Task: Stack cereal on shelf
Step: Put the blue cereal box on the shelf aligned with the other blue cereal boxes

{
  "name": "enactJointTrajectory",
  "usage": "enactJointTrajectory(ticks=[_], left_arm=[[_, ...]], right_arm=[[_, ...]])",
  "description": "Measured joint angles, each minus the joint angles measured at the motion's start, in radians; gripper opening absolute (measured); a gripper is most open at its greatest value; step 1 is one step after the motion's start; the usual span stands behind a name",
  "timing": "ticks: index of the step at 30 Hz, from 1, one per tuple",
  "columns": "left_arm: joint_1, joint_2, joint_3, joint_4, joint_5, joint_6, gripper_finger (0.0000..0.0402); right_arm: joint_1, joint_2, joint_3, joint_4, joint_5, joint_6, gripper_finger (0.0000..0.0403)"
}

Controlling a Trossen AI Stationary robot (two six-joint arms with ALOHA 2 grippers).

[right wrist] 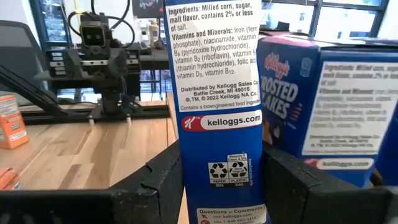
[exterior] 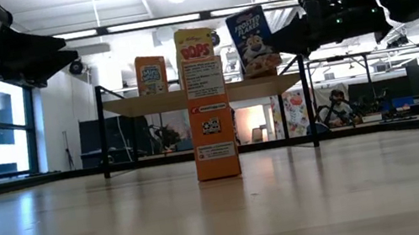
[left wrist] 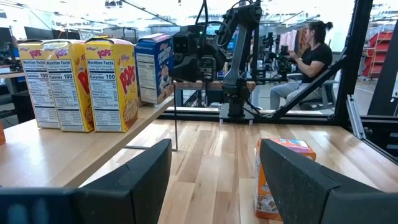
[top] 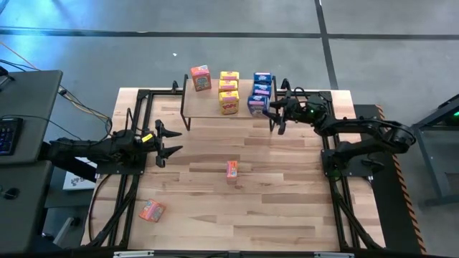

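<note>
Writing reads clearly on several boxes. In the right wrist view, the blue box [right wrist: 217, 112] clamped between the right gripper [right wrist: 217, 186] fingers shows "kelloggs.com", an ingredients panel beginning "Ingredients: Milled corn, sugar" and "Battle Creek, MI 49016". Just beside it stands another blue box [right wrist: 329, 106] marked "Frosted Flakes". In the left wrist view, the yellow boxes [left wrist: 112, 84] carry "Nutrition Facts", "Calories 100" and "Pops".

From above, the shelf [top: 215, 107] sits at about 12 o'clock on the table [top: 287, 208]. On its top stand one orange-red box [top: 201, 77] toward 10 o'clock, three yellow boxes in the middle, and the blue boxes at the 2 o'clock end, where the right gripper [top: 275, 111] grips its box at the shelf's edge.

A second orange-red box [top: 232, 170] stands upright near the table's centre. A third [top: 151, 210] lies flat toward 8 o'clock. The left gripper [top: 171, 141] hovers at 9 o'clock, fingers spread, holding nothing.

Beyond the table, a seated person [left wrist: 308, 62] shows in the left wrist view.
</note>
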Motion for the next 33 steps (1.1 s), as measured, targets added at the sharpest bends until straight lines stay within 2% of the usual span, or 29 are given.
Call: enactJointTrajectory(ticks=[12, 25, 33], left_arm=[[0.0, 0.0, 0.0, 0.0, 0.0, 0.0, 0.0237], [0.0, 0.0, 0.0, 0.0, 0.0, 0.0, 0.0237], [0.0, 0.0, 0.0, 0.0, 0.0, 0.0, 0.0237]], right_arm=[[0.0, 0.036, 0.004, -0.009, 0.043, 0.004, 0.0169], [0.0, 0.037, 0.004, -0.018, 0.041, 0.015, 0.0171], [0.0, 0.037, 0.003, -0.02, 0.048, 0.024, 0.0218]])
